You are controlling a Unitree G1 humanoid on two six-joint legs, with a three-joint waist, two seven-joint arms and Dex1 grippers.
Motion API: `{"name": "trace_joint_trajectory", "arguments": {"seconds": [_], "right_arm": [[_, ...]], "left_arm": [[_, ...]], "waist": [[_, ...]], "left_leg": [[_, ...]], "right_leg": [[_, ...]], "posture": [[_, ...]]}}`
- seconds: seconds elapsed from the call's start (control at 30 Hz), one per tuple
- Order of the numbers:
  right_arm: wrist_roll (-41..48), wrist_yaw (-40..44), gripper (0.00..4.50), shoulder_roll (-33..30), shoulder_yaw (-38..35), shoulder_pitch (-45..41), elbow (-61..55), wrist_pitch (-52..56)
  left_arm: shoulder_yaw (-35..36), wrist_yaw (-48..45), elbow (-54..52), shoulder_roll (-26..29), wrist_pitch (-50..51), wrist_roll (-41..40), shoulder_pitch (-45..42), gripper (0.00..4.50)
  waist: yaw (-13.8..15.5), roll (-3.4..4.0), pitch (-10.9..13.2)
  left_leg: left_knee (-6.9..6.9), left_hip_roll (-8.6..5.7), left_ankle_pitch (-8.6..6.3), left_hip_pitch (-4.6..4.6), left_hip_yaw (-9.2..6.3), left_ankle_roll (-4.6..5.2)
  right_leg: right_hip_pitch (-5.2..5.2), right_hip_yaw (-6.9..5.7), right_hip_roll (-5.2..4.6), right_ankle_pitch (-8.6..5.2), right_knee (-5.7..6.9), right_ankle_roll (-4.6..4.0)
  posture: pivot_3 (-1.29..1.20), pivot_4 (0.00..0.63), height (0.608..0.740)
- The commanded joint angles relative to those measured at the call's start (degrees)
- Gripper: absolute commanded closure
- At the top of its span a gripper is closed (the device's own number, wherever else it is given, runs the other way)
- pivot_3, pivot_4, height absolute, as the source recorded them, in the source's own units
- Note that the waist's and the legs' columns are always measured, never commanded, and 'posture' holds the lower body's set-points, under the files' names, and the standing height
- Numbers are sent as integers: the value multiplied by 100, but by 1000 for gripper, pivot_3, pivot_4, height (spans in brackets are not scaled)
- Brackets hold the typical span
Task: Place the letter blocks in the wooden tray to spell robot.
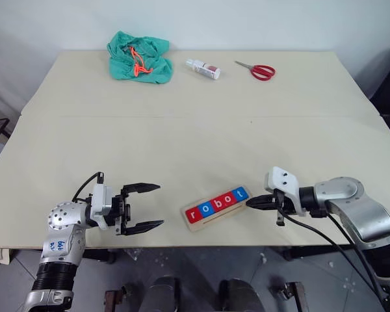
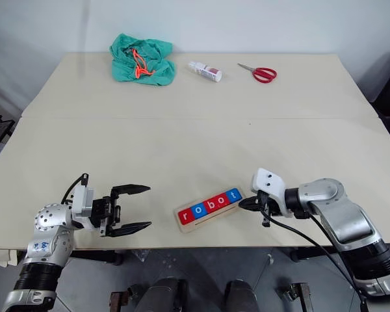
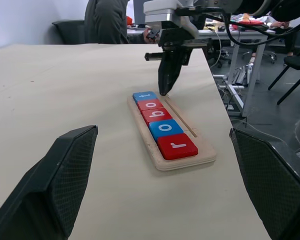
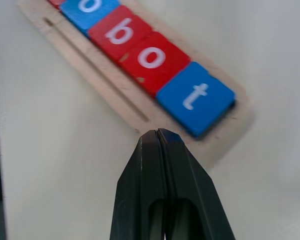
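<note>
The wooden tray (image 1: 216, 207) lies near the table's front edge, angled up to the right. Its letter blocks (image 1: 217, 202) sit in a row reading r, o, b, o, t: red, blue, red, red, blue. My right gripper (image 1: 249, 203) is shut and holds nothing, its tip just off the tray's right end beside the blue t block (image 4: 196, 98). Left of the tray, apart from it, my left gripper (image 1: 155, 206) stands open and points level toward the tray, nothing between its fingers (image 3: 55, 185).
A green cloth bag (image 1: 139, 57), a small white bottle (image 1: 203, 68) and red-handled scissors (image 1: 256, 69) lie along the far edge of the table (image 1: 195, 136). A seam crosses the table's middle. The front edge runs just below both grippers.
</note>
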Motion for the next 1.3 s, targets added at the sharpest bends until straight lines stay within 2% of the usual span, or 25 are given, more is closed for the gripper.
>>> {"name": "trace_joint_trajectory", "arguments": {"seconds": [0.03,0.23,0.43,0.63,0.87,1.07,1.3], "right_arm": [[62,38,4477,-126,-25,197,-289,134],[107,-18,4477,-117,-97,268,-507,266],[282,-229,4477,12,-382,-84,-471,384],[159,-350,4477,117,-330,-241,-48,116],[-259,-839,4477,877,-310,-1066,1403,-744],[-510,-652,4477,1111,-84,-1338,2096,-1205],[-572,-316,4477,1091,135,-1175,2058,-1222]], "left_arm": [[25,14,-107,-2,-57,-22,50,0],[22,-3,-58,-7,-64,-23,2,0],[29,-13,-34,1,-57,-28,-22,0],[24,-2,-82,-3,-44,-33,25,0],[27,35,-164,7,-18,-47,75,0],[34,51,-217,20,-20,-53,130,0],[41,73,-244,14,-39,-59,163,0]], "waist": [[0,0,0],[-3,0,0],[-2,0,0],[3,0,0],[-30,-1,1],[-13,-1,1],[-29,-1,1]], "left_leg": [[0,0,0,0,1,0],[0,0,0,0,1,0],[1,0,0,-1,1,0],[0,-1,0,-1,0,0],[-1,3,1,-1,9,-1],[-5,-1,1,-3,4,-1],[-6,1,1,-2,7,-1]], "right_leg": [[0,0,0,0,0,0],[0,1,0,0,-1,0],[-1,1,0,0,-1,0],[-1,0,-1,0,-1,0],[-10,3,2,0,3,0],[-11,0,0,0,4,0],[-12,1,1,0,4,0]], "posture": [[0,150,740],[0,150,740],[0,150,740],[0,150,740],[0,150,740],[0,150,740],[0,150,740]]}}
